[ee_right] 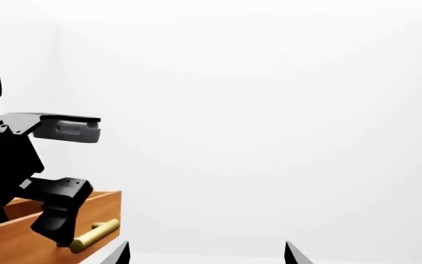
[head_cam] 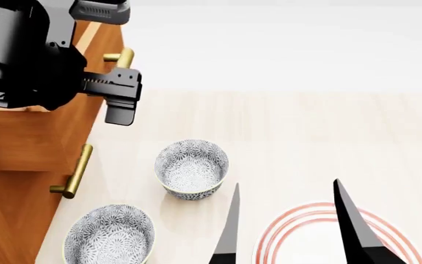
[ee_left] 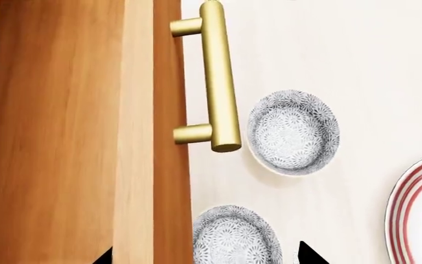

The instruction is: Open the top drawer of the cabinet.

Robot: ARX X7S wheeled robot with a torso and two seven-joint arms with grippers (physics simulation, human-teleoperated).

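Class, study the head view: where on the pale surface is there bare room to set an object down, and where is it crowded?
Free: the broad stretch beyond the farther bowl and the striped plate, reaching toward the white background. Crowded: the near strip beside the cabinet, where the nearer bowl, the farther bowl and the plate sit close together, with the right gripper over it.

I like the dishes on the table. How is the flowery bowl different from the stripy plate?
The near patterned bowl is deep with grey flowery print; the red-ringed plate is flat and white with red rings. The bowl sits beside the cabinet, the plate farther away. Both are round and empty.
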